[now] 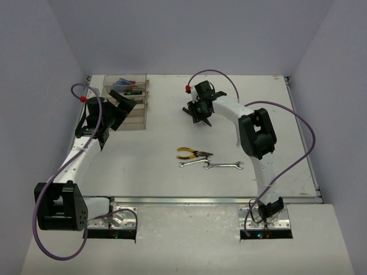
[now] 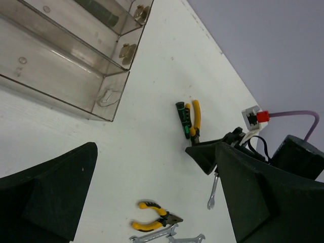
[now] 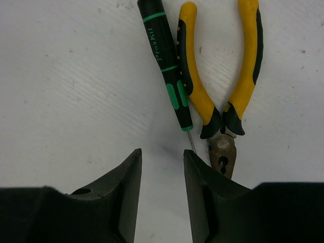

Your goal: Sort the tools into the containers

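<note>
Right wrist view: a black-green screwdriver [image 3: 169,76] lies just beside yellow pliers [image 3: 223,76] on the white table [image 3: 66,76].
Right gripper [image 3: 162,167]: low over the table, jaws a slim gap apart with only bare table between them, gripping nothing. The screwdriver's tip meets the edge of one finger [image 3: 212,202].
Left gripper [image 2: 157,152]: spread wide and empty, near the containers [image 2: 101,86].
Containers: back-left of the table, with slim tools [image 1: 127,86] in the far bins.
Mid-table: second pliers [image 1: 194,153], a short wrench [image 1: 192,163] and a longer wrench [image 1: 223,165].

place: robotics lab test cell | evidence: white table [image 1: 143,143], plain walls [image 1: 189,34] on three sides
</note>
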Action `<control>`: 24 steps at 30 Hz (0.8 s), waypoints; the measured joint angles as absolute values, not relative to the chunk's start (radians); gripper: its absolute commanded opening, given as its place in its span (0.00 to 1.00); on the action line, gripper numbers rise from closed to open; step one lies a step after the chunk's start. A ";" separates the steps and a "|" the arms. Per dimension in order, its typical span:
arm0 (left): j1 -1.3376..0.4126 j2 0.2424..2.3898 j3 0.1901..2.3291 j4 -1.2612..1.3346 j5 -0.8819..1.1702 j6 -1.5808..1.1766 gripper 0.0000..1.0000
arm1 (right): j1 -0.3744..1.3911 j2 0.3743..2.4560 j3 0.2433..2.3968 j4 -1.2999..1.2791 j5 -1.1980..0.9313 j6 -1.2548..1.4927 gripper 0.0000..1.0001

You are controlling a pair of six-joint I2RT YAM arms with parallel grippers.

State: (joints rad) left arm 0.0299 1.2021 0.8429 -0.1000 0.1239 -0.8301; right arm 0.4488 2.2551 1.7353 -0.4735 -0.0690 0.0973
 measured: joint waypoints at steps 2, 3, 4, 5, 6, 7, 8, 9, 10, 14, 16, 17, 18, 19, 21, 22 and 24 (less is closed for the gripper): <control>0.027 1.185 0.842 -0.117 0.131 -0.813 1.00 | 0.448 2.278 1.742 -0.485 -0.058 0.089 0.38; 0.026 1.172 0.842 -0.119 0.133 -0.807 1.00 | 0.448 2.290 1.749 -0.490 -0.052 0.085 0.38; 0.025 1.156 0.842 -0.119 0.135 -0.799 1.00 | 0.448 2.303 1.756 -0.493 -0.050 0.081 0.38; 0.024 1.140 0.842 -0.119 0.135 -0.792 1.00 | 0.448 2.312 1.767 -0.497 -0.046 0.077 0.38; 0.023 1.125 0.842 -0.119 0.136 -0.788 1.00 | 0.448 2.317 1.778 -0.497 -0.040 0.073 0.38; 0.021 1.113 0.842 -0.119 0.136 -0.783 1.00 | 0.448 2.322 1.786 -0.496 -0.036 0.070 0.38; 0.020 1.104 0.842 -0.118 0.136 -0.779 1.00 | 0.448 2.329 1.794 -0.496 -0.032 0.065 0.38; 0.020 1.099 0.842 -0.118 0.137 -0.775 1.00 | 0.448 2.336 1.800 -0.496 -0.026 0.059 0.38; 0.020 1.097 0.842 -0.118 0.138 -0.770 1.00 | 0.448 2.339 1.807 -0.497 -0.023 0.053 0.38; 0.010 1.102 0.842 -0.119 0.139 -0.762 1.00 | 0.450 2.352 1.825 -0.496 -0.014 0.038 0.40; -0.003 1.103 0.840 -0.119 0.140 -0.758 1.00 | 0.450 2.352 1.825 -0.496 -0.016 0.036 0.41; -0.010 1.104 0.839 -0.119 0.141 -0.757 1.00 | 0.450 2.351 1.823 -0.495 -0.021 0.036 0.42; -0.015 1.106 0.837 -0.119 0.142 -0.755 1.00 | 0.450 2.349 1.819 -0.492 -0.027 0.035 0.43; -0.019 1.108 0.836 -0.119 0.143 -0.755 1.00 | 0.450 2.344 1.814 -0.489 -0.035 0.035 0.43; -0.024 1.112 0.836 -0.120 0.144 -0.752 1.00 | 0.450 2.332 1.795 -0.488 -0.058 0.034 0.43; -0.026 1.113 0.836 -0.120 0.146 -0.752 1.00 | 0.452 2.325 1.786 -0.488 -0.071 0.033 0.43; -0.027 1.113 0.836 -0.120 0.147 -0.750 1.00 | 0.453 2.315 1.774 -0.489 -0.092 0.020 0.43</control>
State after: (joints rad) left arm -0.0265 1.1130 0.8356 -0.1204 0.1467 -0.7504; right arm 0.4533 2.3148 1.7743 -0.4889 -0.0920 0.0202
